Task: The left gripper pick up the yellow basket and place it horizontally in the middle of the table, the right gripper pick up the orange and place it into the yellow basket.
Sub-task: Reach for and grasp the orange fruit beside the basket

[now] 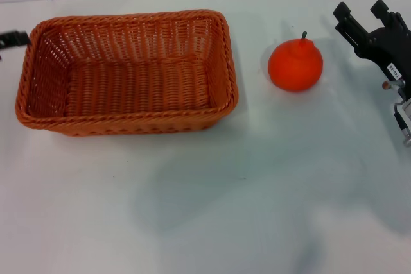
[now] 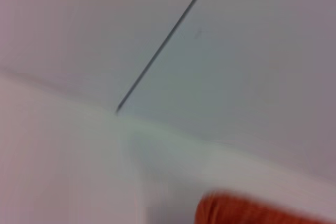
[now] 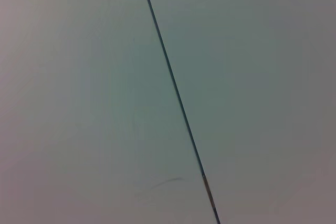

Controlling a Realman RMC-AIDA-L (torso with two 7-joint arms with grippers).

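My left gripper is mostly cut off at the picture's edge beside the yellow basket; I cannot tell its jaws. My right gripper stands parted and empty, near the orange on the table.

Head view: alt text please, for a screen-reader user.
An empty yellow basket sits lengthwise on the white table, with the orange apart to its right. The right gripper, fingers open, is beside the orange; the left gripper peeks in at the basket's left end.
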